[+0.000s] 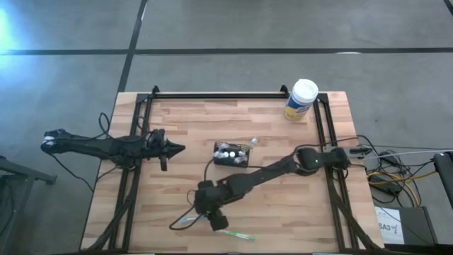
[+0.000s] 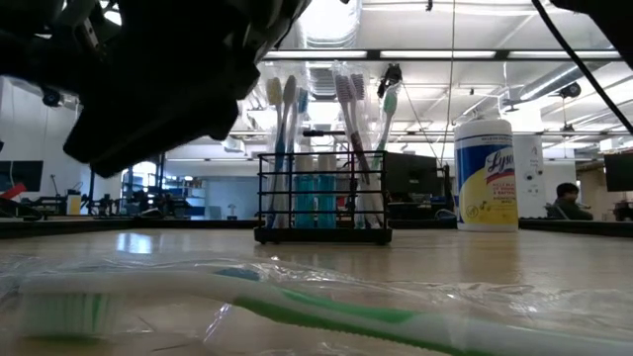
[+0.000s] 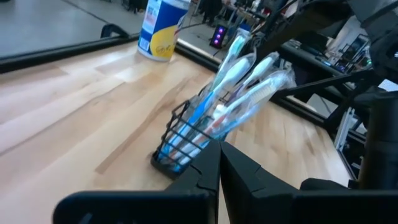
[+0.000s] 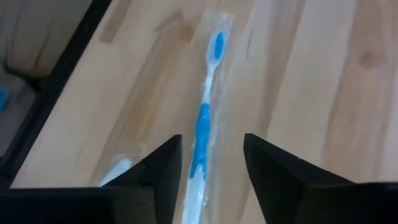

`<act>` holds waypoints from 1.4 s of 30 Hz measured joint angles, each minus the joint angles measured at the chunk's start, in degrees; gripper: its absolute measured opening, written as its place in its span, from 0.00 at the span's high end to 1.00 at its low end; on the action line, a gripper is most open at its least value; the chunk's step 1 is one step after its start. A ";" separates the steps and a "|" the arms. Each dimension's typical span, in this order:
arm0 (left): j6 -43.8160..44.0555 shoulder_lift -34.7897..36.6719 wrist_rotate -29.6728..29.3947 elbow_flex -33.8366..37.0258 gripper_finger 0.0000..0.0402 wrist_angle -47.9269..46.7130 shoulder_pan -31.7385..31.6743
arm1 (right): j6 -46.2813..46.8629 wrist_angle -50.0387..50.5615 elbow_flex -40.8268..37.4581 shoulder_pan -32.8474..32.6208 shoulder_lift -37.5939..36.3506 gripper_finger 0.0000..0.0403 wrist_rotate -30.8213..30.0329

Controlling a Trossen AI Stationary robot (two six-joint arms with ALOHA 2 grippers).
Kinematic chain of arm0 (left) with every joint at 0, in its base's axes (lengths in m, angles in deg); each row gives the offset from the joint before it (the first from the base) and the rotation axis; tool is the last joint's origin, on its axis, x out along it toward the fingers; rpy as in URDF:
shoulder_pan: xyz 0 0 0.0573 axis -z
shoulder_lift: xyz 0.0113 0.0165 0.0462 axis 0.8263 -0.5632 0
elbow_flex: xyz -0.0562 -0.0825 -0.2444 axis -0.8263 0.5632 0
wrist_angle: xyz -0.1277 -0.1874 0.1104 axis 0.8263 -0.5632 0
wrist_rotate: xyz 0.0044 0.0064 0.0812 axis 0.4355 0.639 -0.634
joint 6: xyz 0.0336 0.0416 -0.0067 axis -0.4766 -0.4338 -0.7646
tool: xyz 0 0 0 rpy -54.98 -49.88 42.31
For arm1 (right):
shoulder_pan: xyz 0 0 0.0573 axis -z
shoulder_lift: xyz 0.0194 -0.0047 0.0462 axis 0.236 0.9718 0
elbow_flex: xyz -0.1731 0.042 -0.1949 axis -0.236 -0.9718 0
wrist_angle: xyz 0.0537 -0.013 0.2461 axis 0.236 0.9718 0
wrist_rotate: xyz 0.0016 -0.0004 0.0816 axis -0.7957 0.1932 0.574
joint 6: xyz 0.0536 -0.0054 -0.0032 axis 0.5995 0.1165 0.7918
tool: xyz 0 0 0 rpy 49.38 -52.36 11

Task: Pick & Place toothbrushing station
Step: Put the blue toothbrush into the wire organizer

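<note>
While the right end effector (image 4: 211, 165) hangs with its fingers spread over the blue toothbrush (image 4: 202, 134) - lying flat in its wrapper on the bench (image 1: 283, 212) - it should drop straight down and pinch the handle's middle. The holder box (image 1: 232, 154) sits nearby - the left end effector (image 1: 170, 149) waits clenched.

A holder box (image 1: 232, 154) stands near the middle of the bench (image 1: 184, 124), toothbrushes (image 3: 239, 81) leaning upright inside it, with a canister (image 1: 301, 100) behind it toward the far right corner. Two wrapped toothbrushes lie flat near the front edge: one (image 1: 235, 233) just right of the other (image 1: 182, 223). The right gripper (image 1: 212, 216) hangs between that pair, while the left gripper (image 1: 175, 149) sits left of the box.
</note>
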 joint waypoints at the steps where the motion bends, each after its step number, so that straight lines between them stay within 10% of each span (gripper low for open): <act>1: 0.56 -0.01 0.00 0.00 0.97 -0.35 0.00 | 0.06 0.92 0.48 0.00 0.45 0.56 0.59; 25: 0.42 -0.09 -0.68 0.00 0.97 -0.63 0.00 | 0.60 -0.75 -5.36 -1.60 2.73 0.57 -3.99; 36: -1.28 -0.09 0.16 0.00 0.97 -0.65 0.00 | 2.86 -1.32 -5.79 -1.61 2.03 0.94 -5.66; 42: -2.64 -0.08 1.87 0.00 0.97 -1.62 0.02 | 0.67 -0.35 -6.06 -1.57 -1.70 0.95 -6.02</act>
